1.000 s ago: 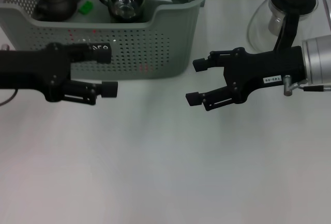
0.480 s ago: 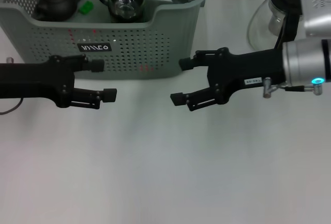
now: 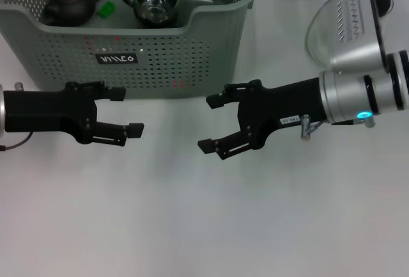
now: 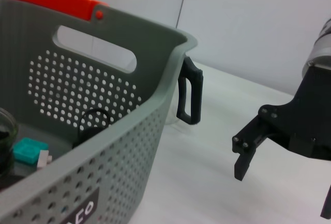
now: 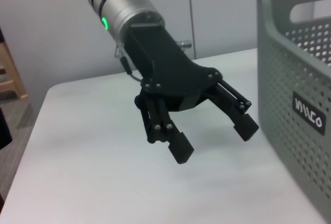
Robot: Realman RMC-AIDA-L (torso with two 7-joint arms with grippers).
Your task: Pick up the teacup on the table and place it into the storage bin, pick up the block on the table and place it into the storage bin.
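Observation:
The storage bin stands at the back left of the table. Inside it lie a clear glass teacup with a dark handle and a small green block; the left wrist view also shows the block on the bin's floor. My left gripper hovers open and empty just in front of the bin's front wall. To its right, facing it, my right gripper is open and empty near the bin's front right corner. From the right wrist view the left gripper shows its fingers spread.
A dark teapot also sits in the bin, left of the block. A clear glass jug with a black lid stands at the back right, partly behind my right arm. White tabletop stretches in front of both grippers.
Both grippers have come toward the table's front, away from the bin. The right one has also shifted left. Both have stayed open.

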